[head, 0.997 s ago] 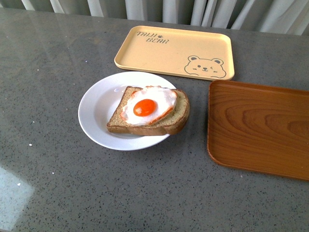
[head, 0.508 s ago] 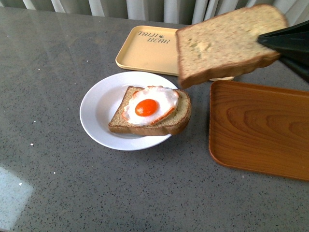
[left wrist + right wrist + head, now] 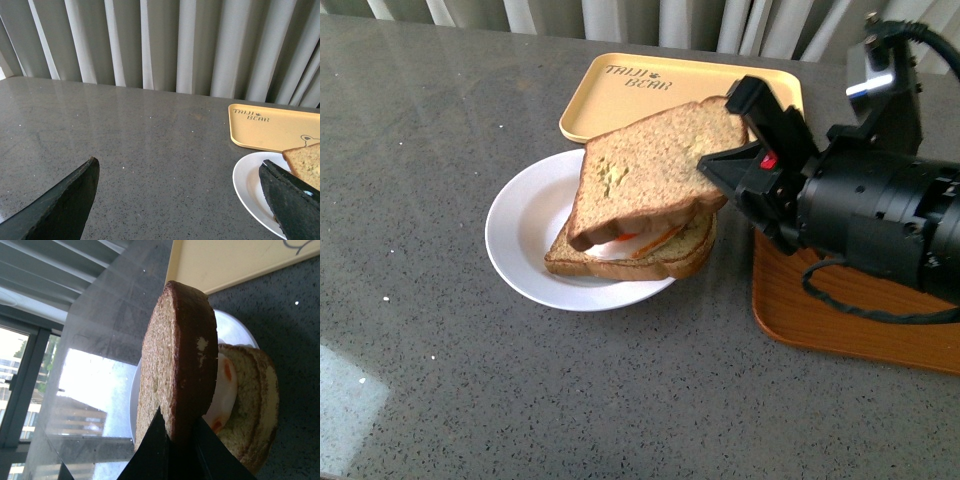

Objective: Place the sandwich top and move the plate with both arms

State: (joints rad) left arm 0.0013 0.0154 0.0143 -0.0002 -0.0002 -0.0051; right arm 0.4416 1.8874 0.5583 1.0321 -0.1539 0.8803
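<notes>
My left end effector (image 3: 179, 162) waits over the bare counter (image 3: 470, 380) to the left of the plate (image 3: 520, 230). Its fingers are spread wide and hold nothing.

The plate sits on the counter with the egg-topped bread slice (image 3: 660, 258) lying flat on its right half. The yellow tray (image 3: 650, 100) is just behind the plate.

The sandwich top (image 3: 650, 170) hangs tilted over that slice. Its low edge dips toward the middle of the plate, and its high edge rises off the plate's right side. There my right end effector (image 3: 732, 135) is pinched closed on the crust. I cannot tell from either view whether the low edge already touches the egg.

To the right of the plate, my right arm crosses above the wooden tray (image 3: 850, 310).

I judge I am midway through the placing step, and the plate move has not begun. Next I should lower the held edge until the slice lies level and squared over the one below. Then I part the fingers and draw back to the right without dragging the bread. After that, both end effectors must take opposite rims of the plate.
</notes>
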